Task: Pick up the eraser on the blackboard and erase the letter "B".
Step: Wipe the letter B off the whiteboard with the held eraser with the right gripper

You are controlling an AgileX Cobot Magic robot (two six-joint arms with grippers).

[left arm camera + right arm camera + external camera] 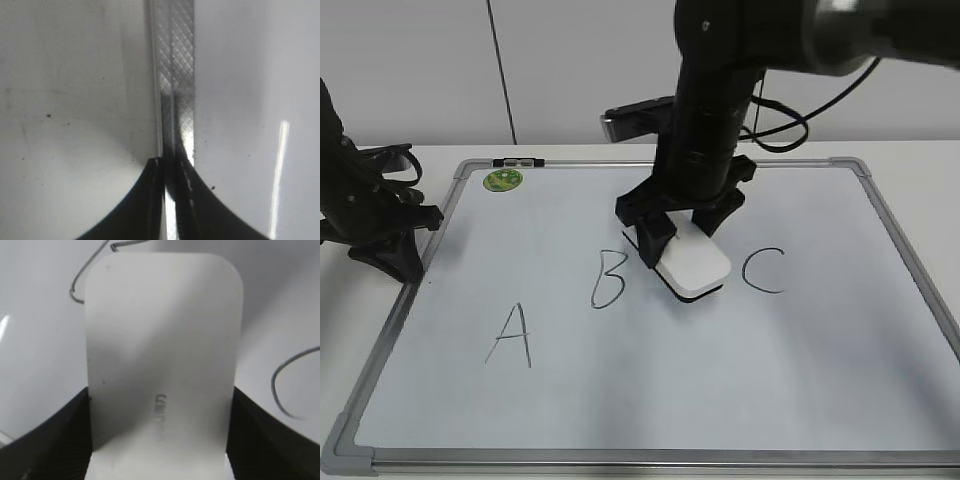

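Observation:
The blackboard (650, 400) is a white board in a grey frame with black letters A, B and C. The letter "B" (608, 279) is whole, left of centre. The white eraser (693, 262) lies flat on the board between the B and the C. My right gripper (680, 232) is shut on the eraser, one finger on each long side; the right wrist view shows the eraser (162, 355) between the fingers, with part of the B (80, 290) beyond it. My left gripper (390, 250) is shut and empty at the board's left frame (175, 75).
A round green sticker (503, 180) sits in the board's top left corner. The letter A (510, 335) is at the lower left, the letter C (763, 270) right of the eraser. A black marker clip (518, 161) lies on the top frame. Cables hang behind the right arm.

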